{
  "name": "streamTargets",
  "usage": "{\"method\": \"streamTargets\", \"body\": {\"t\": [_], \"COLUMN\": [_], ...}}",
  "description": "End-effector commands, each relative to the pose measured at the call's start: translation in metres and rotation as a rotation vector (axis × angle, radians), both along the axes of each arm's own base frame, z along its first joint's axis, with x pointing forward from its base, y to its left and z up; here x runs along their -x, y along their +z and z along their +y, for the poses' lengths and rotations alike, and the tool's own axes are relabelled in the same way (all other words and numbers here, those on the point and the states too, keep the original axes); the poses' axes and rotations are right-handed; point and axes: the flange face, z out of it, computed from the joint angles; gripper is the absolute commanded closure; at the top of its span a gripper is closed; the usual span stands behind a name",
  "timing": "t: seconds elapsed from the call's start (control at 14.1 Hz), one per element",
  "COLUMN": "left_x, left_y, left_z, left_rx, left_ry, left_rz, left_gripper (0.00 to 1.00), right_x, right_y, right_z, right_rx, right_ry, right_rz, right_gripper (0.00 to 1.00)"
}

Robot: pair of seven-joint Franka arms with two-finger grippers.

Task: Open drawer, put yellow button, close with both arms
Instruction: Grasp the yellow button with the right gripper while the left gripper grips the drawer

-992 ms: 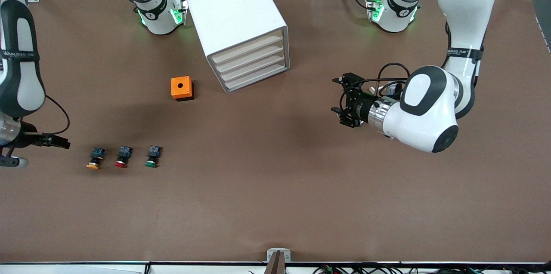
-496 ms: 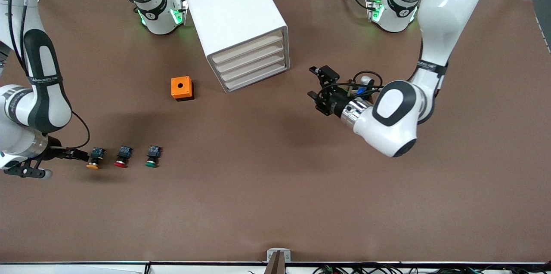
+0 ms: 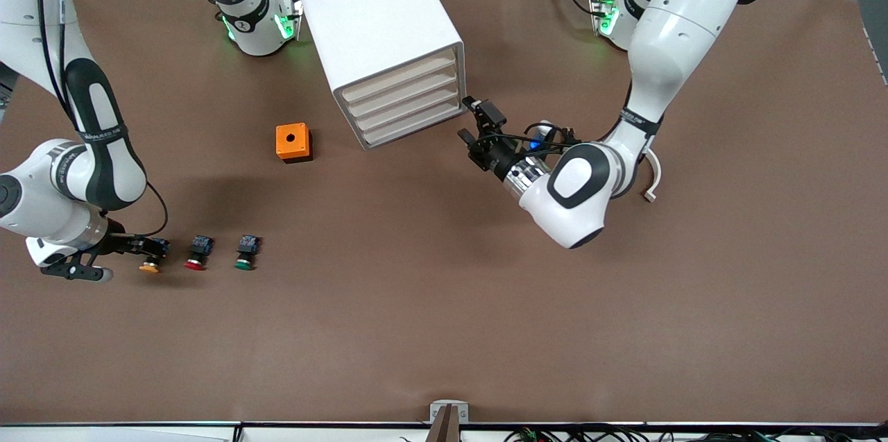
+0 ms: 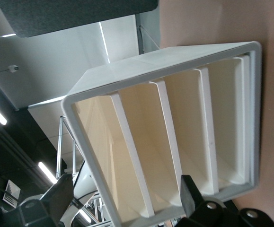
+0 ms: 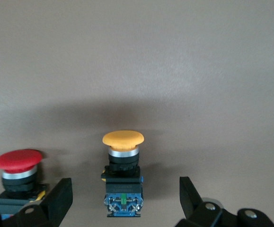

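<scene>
Judging by the shut cream-fronted top drawer (image 3: 397,80) of the white box cabinet (image 3: 368,19), nothing is done yet: opening, loading and closing remain. Just in front of it, the left gripper (image 3: 474,124) is spread wide. The right gripper (image 3: 147,245) brackets, unclosed, the yellow mushroom-capped push-button (image 5: 122,173) lying on the brown desk (image 3: 444,303), its long axis along the fingers, cap pointing away from the gripper

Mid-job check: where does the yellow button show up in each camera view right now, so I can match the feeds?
Front view: yellow button on the table at the right arm's end, the right gripper over it.
Right wrist view: between the open fingers.
Left wrist view: not in it.
Shared landmark: red button beside it.
</scene>
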Motion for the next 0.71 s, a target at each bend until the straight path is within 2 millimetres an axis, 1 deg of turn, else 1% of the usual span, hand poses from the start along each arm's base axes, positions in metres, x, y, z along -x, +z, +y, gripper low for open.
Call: {"method": "streamTargets", "body": {"t": [0.0, 0.21, 0.28, 0.43, 0.5, 0.57, 0.64], "left_x": [0.009, 0.012, 0.018, 0.024, 0.027, 0.033, 0.038], "left_y": [-0.007, -0.013, -0.015, -0.017, -0.019, -0.020, -0.021], "left_z": [-0.021, -0.031, -0.040, -0.051, -0.057, -0.064, -0.069], "left_rx": [0.024, 0.025, 0.026, 0.013, 0.005, 0.001, -0.001], "left_ry": [0.004, 0.035, 0.026, 0.033, 0.039, 0.033, 0.023], "left_rz": [0.051, 0.066, 0.072, 0.052, 0.042, 0.038, 0.039], "left_gripper": [0.01, 0.05, 0.08, 0.18, 0.23, 0.26, 0.26], "right_x": [0.000, 0.001, 0.001, 0.002, 0.004, 0.004, 0.005], "right_y": [-0.011, -0.022, -0.022, -0.024, -0.025, -0.025, -0.026], "right_z": [0.004, 0.005, 0.005, 0.006, 0.005, 0.006, 0.006], "right_rx": [-0.009, -0.009, -0.009, -0.010, -0.011, -0.012, -0.013], "right_ry": [-0.014, -0.014, -0.014, -0.008, -0.005, -0.003, -0.004], "right_rz": [-0.001, 0.007, 0.007, 0.013, 0.018, 0.021, 0.025], "right_gripper": [0.00, 0.00, 0.01, 0.03, 0.08, 0.16, 0.28]}}
